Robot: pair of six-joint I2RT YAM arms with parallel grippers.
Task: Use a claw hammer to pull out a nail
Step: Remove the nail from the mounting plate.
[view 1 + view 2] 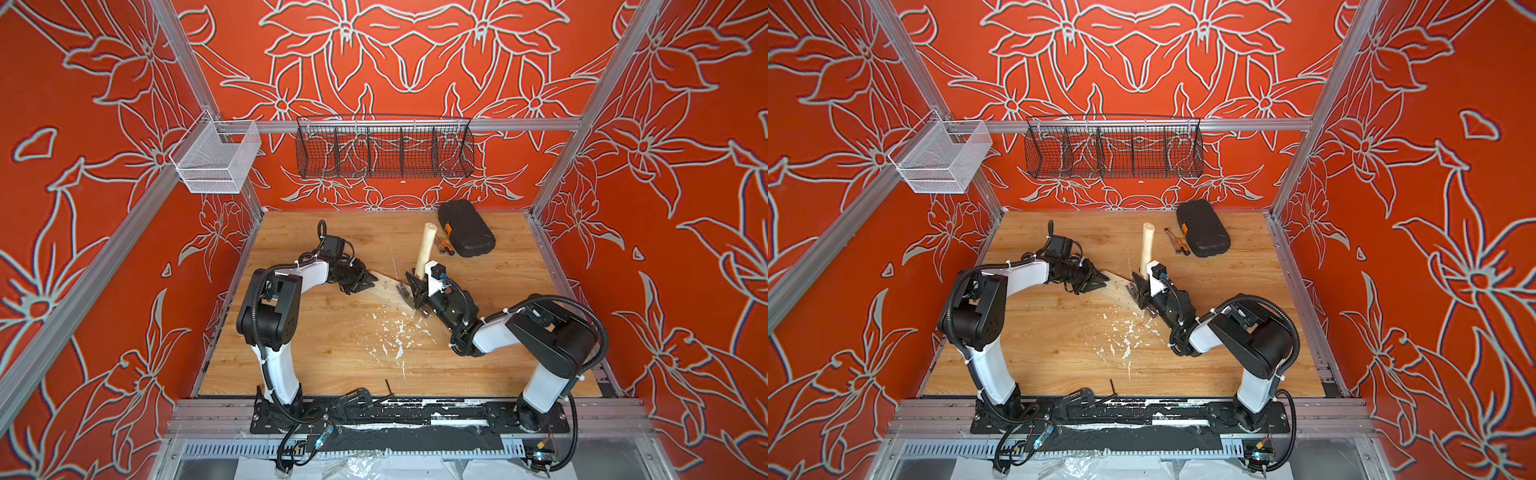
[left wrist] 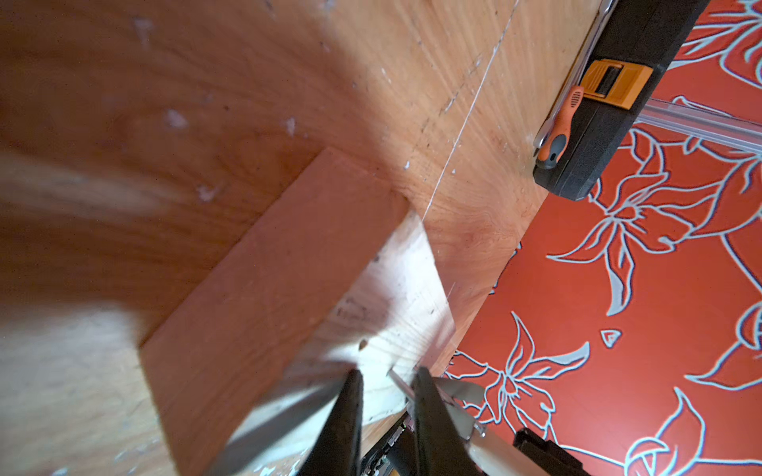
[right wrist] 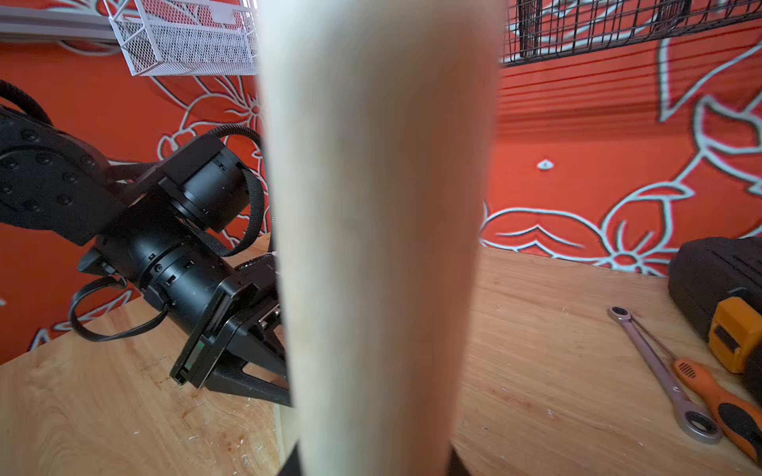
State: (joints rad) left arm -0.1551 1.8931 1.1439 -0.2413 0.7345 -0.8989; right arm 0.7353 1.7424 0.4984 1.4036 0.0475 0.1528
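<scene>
1. Two tools are busy: the left tool pinches one end of the plank on the desk.
2. The right tool clamps the hammer by its handle, head at the plank's other end.

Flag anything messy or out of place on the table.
White chips litter the table beside the plank, near the hammer, like work debris. Nothing else stands out.
</scene>
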